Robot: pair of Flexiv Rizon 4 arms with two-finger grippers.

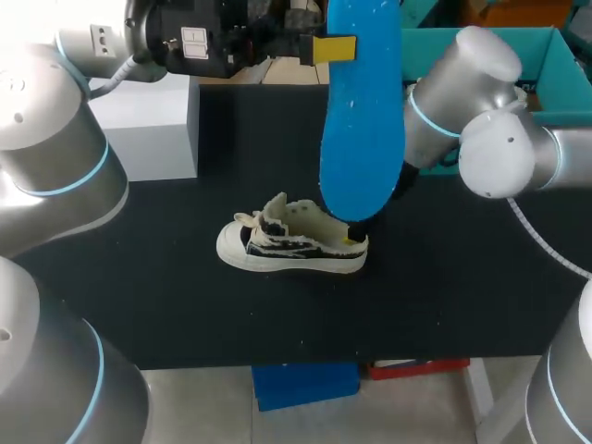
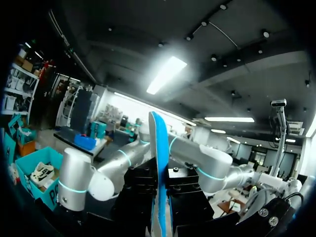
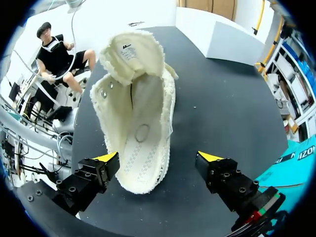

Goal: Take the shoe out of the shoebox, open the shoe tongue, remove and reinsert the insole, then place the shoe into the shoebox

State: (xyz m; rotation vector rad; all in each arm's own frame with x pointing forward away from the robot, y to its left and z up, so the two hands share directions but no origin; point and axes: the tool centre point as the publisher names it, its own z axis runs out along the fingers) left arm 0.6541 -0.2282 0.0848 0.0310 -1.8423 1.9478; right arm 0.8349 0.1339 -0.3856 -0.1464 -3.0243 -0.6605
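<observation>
Head view first: the left gripper (image 1: 335,48) is up high at the back, clamped on the blue insole (image 1: 361,120), which hangs flat-on and well above the table. Under it the cream-and-black sneaker (image 1: 291,242) stands upright on the black table (image 1: 462,296), toe towards my left. The right gripper (image 1: 356,236) is down at its heel, though from here you cannot tell how wide its fingers are. A white box (image 1: 148,129) sits at the far left of the table, and a teal shoebox (image 1: 555,65) at the far right.

Over to the left wrist: here is the grip itself. The insole (image 2: 159,168) shows edge-on, a thin blue blade pinched between the two black fingers, with the right arm (image 2: 79,182) beyond it.

Now the right wrist, looking straight down into the sneaker (image 3: 140,113). The tongue (image 3: 133,54) is folded well forward and the footbed is bare and pale. The yellow-tipped fingers (image 3: 106,158) stand wide apart around the heel, gripping nothing. The white box (image 3: 217,34) lies past the toe on the dark surface.
</observation>
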